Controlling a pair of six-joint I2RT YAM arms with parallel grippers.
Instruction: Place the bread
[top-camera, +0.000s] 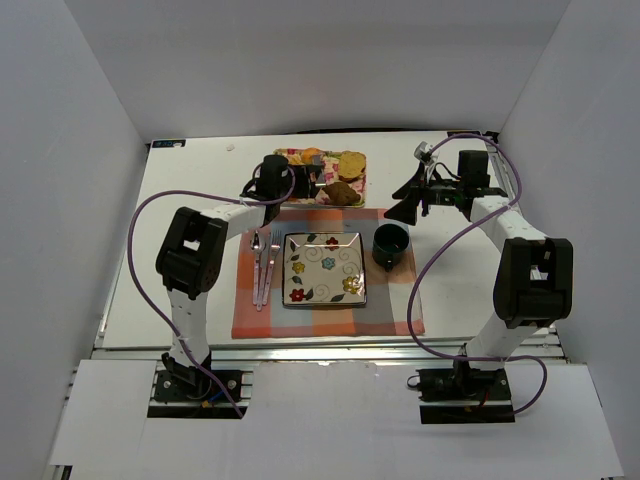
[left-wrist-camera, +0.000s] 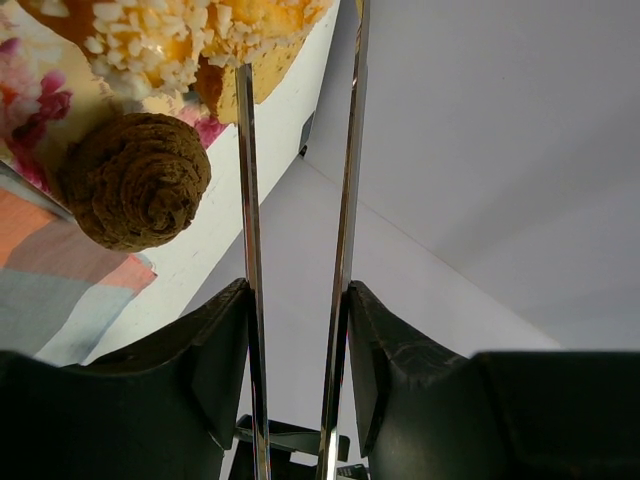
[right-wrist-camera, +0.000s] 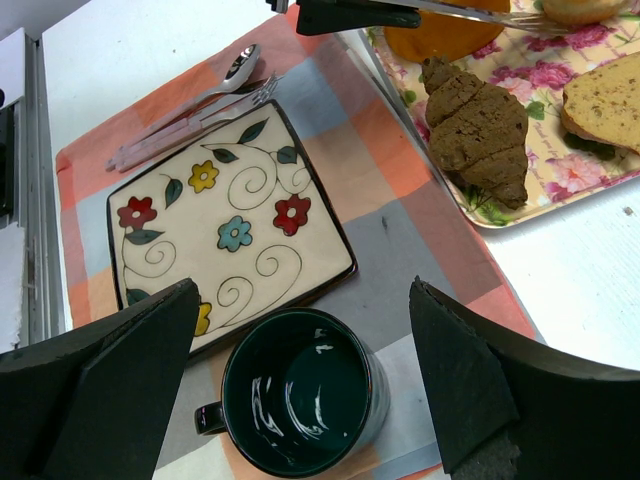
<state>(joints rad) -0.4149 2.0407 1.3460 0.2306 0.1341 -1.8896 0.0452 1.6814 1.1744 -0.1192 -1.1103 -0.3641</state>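
Top external shows my left end effector (top-camera: 300, 182) over the tray (top-camera: 352, 202), where the bread (top-camera: 313, 155) sits ungrasped. Left wrist: its prongs stand parted, holding metal tongs. Right wrist: my right end effector (right-wrist-camera: 300, 385) gapes above the mug (right-wrist-camera: 300, 390); next, reach the bun, then the plate (right-wrist-camera: 170, 250).

You'll find the bread (right-wrist-camera: 447, 40), a crumb-topped golden-orange bun, lying on the floral tray (right-wrist-camera: 560, 165) beside the brown croissant-shaped pastry (right-wrist-camera: 480, 130), partly hidden.

Cutlery (top-camera: 263, 266) lies left of plate (top-camera: 324, 268), mug (top-camera: 390, 244) right, tray (top-camera: 322, 178) behind.
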